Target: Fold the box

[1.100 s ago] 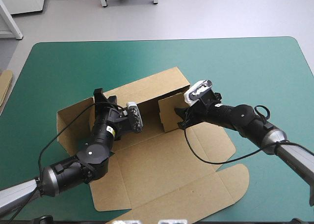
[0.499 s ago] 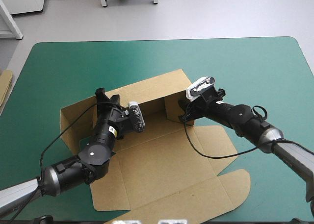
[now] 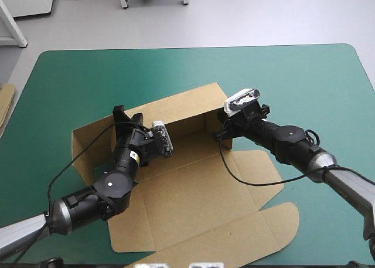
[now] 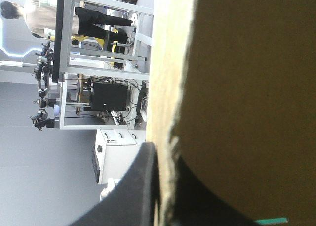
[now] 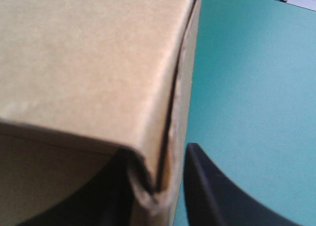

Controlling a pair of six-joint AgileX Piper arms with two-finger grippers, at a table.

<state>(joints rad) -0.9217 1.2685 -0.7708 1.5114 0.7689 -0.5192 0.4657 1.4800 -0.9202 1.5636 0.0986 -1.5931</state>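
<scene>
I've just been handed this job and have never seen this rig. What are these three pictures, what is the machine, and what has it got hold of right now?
It is a robot with two arms at a teal-green table. The high view looks down from above and behind it. The other two pictures come from a camera on each wrist, looking along that arm's jaws. On the table lies a brown box, half folded: its base and lid are flat and its back wall is raised. The left gripper has its jaws shut on a raised wall near the left corner. The right gripper has its jaws on either side of the wall at the right corner.
</scene>
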